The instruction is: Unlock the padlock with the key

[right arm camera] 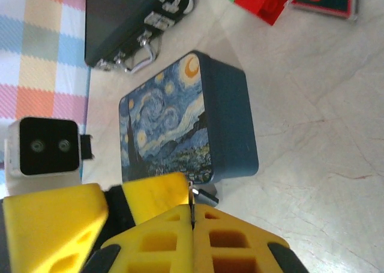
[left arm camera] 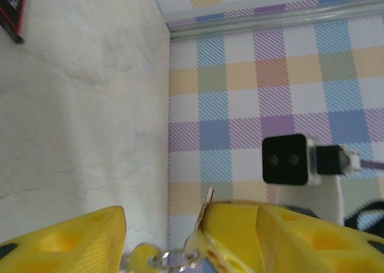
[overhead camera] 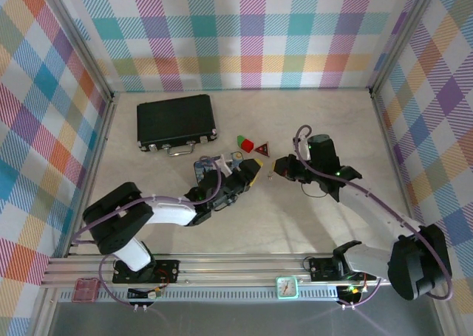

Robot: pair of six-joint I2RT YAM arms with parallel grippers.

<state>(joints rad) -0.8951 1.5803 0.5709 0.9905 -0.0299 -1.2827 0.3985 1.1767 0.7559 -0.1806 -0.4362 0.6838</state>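
In the right wrist view my right gripper [right arm camera: 192, 208] is shut on a thin metal blade seen edge-on, the key [right arm camera: 192, 196]. A small silvery-dark piece [right arm camera: 208, 197] pokes out just past its fingertips and looks like the padlock; most of it is hidden. One yellow finger [right arm camera: 156, 192] of my left gripper presses beside these tips. In the left wrist view the left gripper [left arm camera: 162, 240] has its fingers apart. A brass-tan key [left arm camera: 207, 216] is held in my right gripper's fingertips, with a key ring [left arm camera: 174, 258] hanging across the gap. From above, both grippers [overhead camera: 250, 175] [overhead camera: 277, 170] meet mid-table.
A blue swirl-painted box [overhead camera: 216, 163] lies under the left gripper's wrist. A black case [overhead camera: 175, 120] sits at the back left. Red and green blocks [overhead camera: 244, 142] and a dark red triangle [overhead camera: 264, 149] lie just behind the grippers. Plaid walls enclose the table.
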